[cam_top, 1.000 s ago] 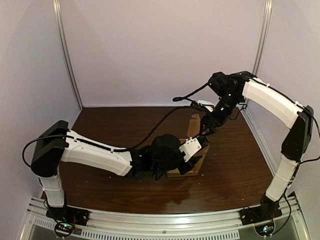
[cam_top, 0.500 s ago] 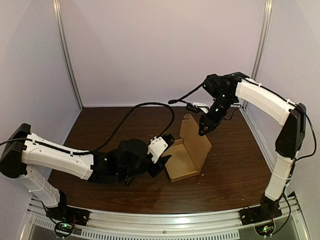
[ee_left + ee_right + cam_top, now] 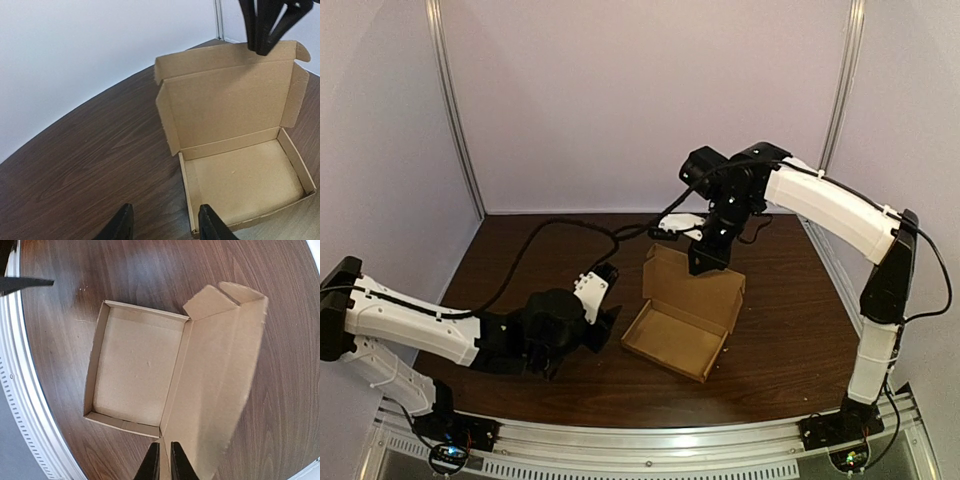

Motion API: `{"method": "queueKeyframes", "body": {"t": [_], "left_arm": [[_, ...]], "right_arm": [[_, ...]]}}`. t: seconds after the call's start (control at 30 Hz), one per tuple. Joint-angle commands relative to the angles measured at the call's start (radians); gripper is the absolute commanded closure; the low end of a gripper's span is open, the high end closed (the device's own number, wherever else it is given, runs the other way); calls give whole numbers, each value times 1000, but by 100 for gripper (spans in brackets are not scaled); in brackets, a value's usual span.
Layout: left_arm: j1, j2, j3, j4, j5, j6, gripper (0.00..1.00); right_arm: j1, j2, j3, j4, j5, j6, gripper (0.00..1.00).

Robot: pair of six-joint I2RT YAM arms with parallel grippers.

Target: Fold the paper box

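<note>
The brown paper box lies on the table with its tray (image 3: 672,342) flat and open. Its lid (image 3: 698,290) stands up from the tray's far side, side flaps (image 3: 210,302) spread. My right gripper (image 3: 703,266) is above the lid, slightly open, holding nothing; its black fingers (image 3: 265,27) show at the lid's top in the left wrist view. My left gripper (image 3: 608,322) sits low, left of the tray, open (image 3: 165,227), holding nothing. The tray's left wall (image 3: 184,190) runs just inside its right finger.
A black cable (image 3: 560,225) loops over the back left of the dark wood table (image 3: 520,265). An aluminium rail (image 3: 670,440) borders the near edge. Enclosure walls and posts (image 3: 455,110) close in the sides and back.
The left arm has pulled back to the left, off the box. The right gripper has moved left with the lid, and the box has shifted left with its tray lying open.
</note>
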Motion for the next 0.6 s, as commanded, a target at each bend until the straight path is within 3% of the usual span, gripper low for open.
{"method": "queueKeyframes", "body": {"t": [0.0, 0.27, 0.4, 0.5, 0.57], "left_arm": [[2, -85, -98, 15, -85, -85, 52], [4, -88, -184, 72, -103, -112, 50], [4, -103, -231, 198, -106, -113, 44], [18, -121, -258, 290, -109, -94, 33], [77, -116, -235, 277, -11, -88, 31]], "right_arm": [[79, -9, -33, -53, 125, -59, 93], [196, -53, -60, -40, 237, -51, 92], [146, -147, -68, 1, 251, -39, 56], [80, -168, -96, 6, 269, -27, 47], [30, -185, -115, 14, 260, -12, 46]]}}
